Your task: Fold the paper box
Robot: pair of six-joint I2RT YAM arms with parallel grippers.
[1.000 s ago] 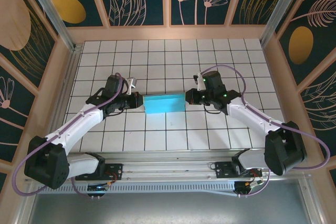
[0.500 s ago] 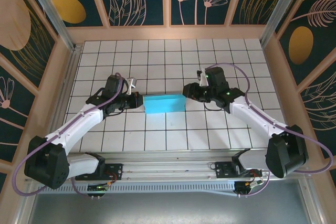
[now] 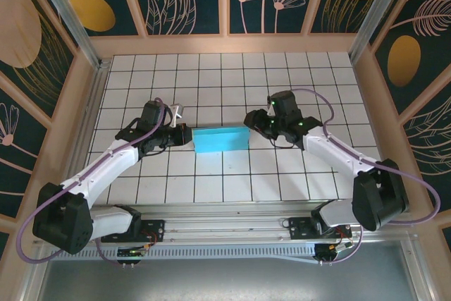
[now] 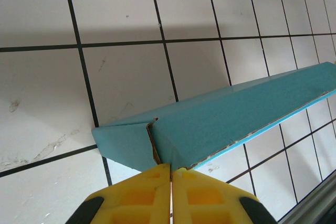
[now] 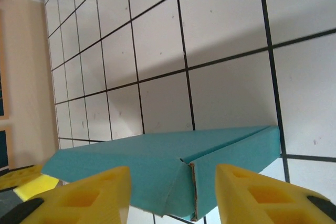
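Observation:
The paper box is a turquoise box with upright sides at the middle of the tiled table, standing on the tiles. My left gripper is at its left end, shut, with the end flap pinched between the yellow fingertips. In the left wrist view the paper box stretches away to the right from my left gripper. My right gripper stands open just off the right end. In the right wrist view the paper box lies between the spread fingers of my right gripper, touching neither.
The white tiled table is ringed by a wooden rim and patterned walls. A metal rail with the arm bases runs along the near edge. Open tiles lie behind and in front of the box.
My right gripper has opened, let go of the box's right end and shifted slightly toward the far side. The left gripper and the box have stayed put.

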